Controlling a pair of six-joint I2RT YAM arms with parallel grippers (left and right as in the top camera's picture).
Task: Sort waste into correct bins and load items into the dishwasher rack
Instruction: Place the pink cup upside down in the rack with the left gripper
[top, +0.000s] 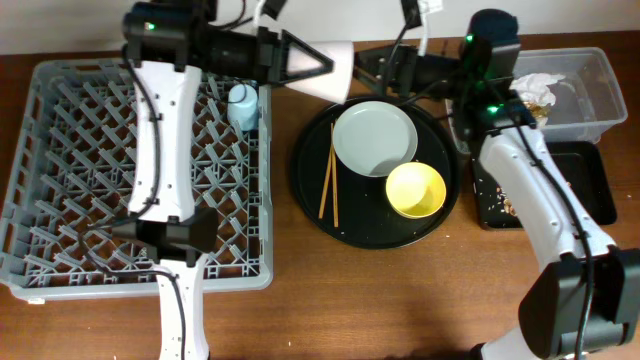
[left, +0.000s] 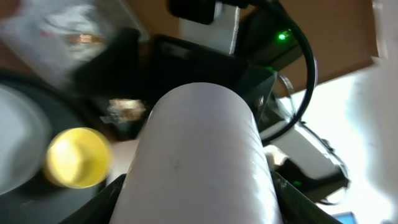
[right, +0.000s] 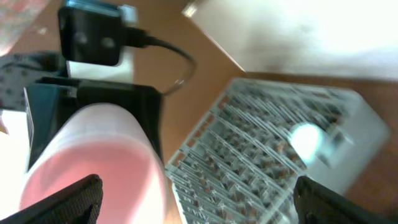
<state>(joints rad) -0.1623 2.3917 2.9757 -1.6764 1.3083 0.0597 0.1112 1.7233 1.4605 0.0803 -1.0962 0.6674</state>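
My left gripper is shut on the small pink cup and holds it sideways in the air above the back rim of the round black tray. In the left wrist view the cup fills the space between the fingers. My right gripper is open and faces the cup's mouth, its fingers apart and empty. The light-blue cup stands in the grey dishwasher rack. The white plate, yellow bowl and chopsticks lie on the round tray.
The clear tub at the back right holds crumpled white napkins. The shallow black tray in front of it holds brown food scraps. Both arms meet over the table's back edge.
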